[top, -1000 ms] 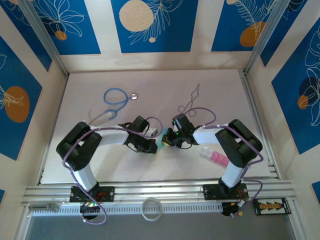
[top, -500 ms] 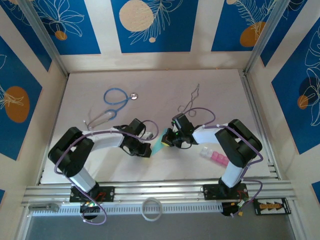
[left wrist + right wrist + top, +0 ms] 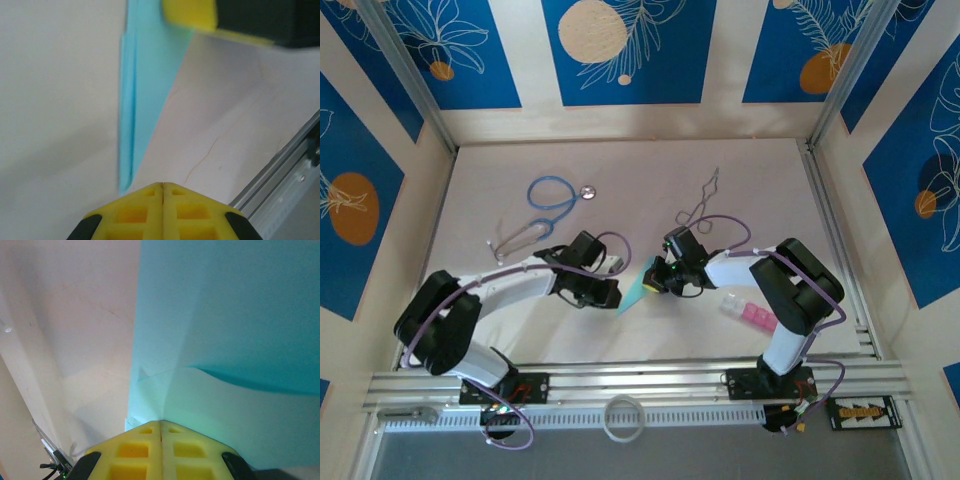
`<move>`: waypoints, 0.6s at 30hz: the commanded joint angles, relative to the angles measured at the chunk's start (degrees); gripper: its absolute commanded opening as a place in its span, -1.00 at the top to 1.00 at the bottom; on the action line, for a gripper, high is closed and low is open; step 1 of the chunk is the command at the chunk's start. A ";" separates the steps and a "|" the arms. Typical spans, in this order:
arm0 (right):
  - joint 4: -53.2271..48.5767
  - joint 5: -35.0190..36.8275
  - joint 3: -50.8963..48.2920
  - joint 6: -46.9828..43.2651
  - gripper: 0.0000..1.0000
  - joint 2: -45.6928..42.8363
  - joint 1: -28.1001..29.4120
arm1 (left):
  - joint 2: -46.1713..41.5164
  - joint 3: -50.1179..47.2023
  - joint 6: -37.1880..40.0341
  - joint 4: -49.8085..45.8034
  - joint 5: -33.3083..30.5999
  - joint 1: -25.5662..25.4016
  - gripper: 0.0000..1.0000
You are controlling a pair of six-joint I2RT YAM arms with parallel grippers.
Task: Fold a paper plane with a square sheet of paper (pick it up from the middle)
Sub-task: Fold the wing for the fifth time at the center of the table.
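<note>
Toward the near edge of the table [image 3: 620, 170], halfway between its left and right edges, the right hand [image 3: 653, 280] was clenched on the paper plane [image 3: 636, 288]. The left hand [image 3: 617, 293] was clenched on nothing, just beside the plane's point. I think it should press along the fold slowly and not tug. The plane was light blue, long and thin, with stacked folds and one sharp point.

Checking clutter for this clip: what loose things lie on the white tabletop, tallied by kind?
Folded turquoise paper: 1
Stethoscope: 1
Metal scissors or clamp: 1
Pink and clear bottle: 1
Total: 4
</note>
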 commanded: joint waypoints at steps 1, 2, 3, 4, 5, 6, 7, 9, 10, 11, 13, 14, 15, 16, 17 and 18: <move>-5.85 4.22 -0.88 0.12 0.98 2.77 -0.37 | 5.34 3.96 -2.68 6.97 3.16 0.94 0.88; -5.68 4.02 -0.93 0.19 0.98 2.81 -0.32 | 6.66 4.83 -3.03 8.04 3.74 1.00 0.88; -5.62 3.93 -0.82 0.21 0.98 2.88 -0.25 | 8.26 5.60 -3.14 9.12 4.13 1.01 0.88; -5.62 3.85 -0.75 0.23 0.98 3.01 -0.21 | 9.68 6.53 -3.27 9.48 3.77 1.13 0.88; -5.64 3.74 -0.67 0.16 0.98 2.97 -0.15 | 10.87 7.11 -3.21 9.73 3.28 1.10 0.88; -5.65 3.75 -0.58 0.14 0.98 3.00 -0.14 | 12.07 7.56 -3.26 10.44 3.10 1.12 0.88; -5.76 3.84 -0.58 0.14 0.98 3.02 -0.06 | 13.28 7.93 -3.36 10.86 2.96 1.22 0.89; -5.81 3.71 -0.58 0.19 0.98 2.82 -0.06 | 15.03 8.56 -3.45 12.07 3.20 1.22 0.88; -5.78 3.74 -0.64 0.10 0.98 2.84 -0.06 | 15.92 8.85 -3.54 12.30 3.17 1.22 0.88; -5.76 3.67 -0.58 0.07 0.98 2.80 -0.06 | 16.71 9.09 -3.38 12.17 2.87 1.23 0.88; -5.68 3.50 -0.67 0.05 0.98 2.70 -0.06 | 18.18 9.18 -2.96 11.82 2.75 1.22 0.88; -5.59 3.51 -0.67 0.05 0.98 2.68 -0.06 | 18.65 8.96 -2.72 11.55 2.84 1.22 0.89; -5.49 3.32 -0.67 0.05 0.98 2.46 -0.14 | 19.08 8.47 -2.70 11.42 2.62 1.22 0.91; -5.39 3.23 -0.67 0.05 0.98 2.27 -0.13 | 19.36 7.97 -2.66 10.82 1.91 1.19 0.92; -5.32 3.23 -0.68 0.05 0.98 2.07 -0.17 | 19.56 7.41 -2.39 10.18 1.30 1.22 0.94; -5.38 3.14 -0.58 -0.01 0.98 1.75 -0.31 | 19.69 6.67 -2.10 10.14 1.08 1.22 0.95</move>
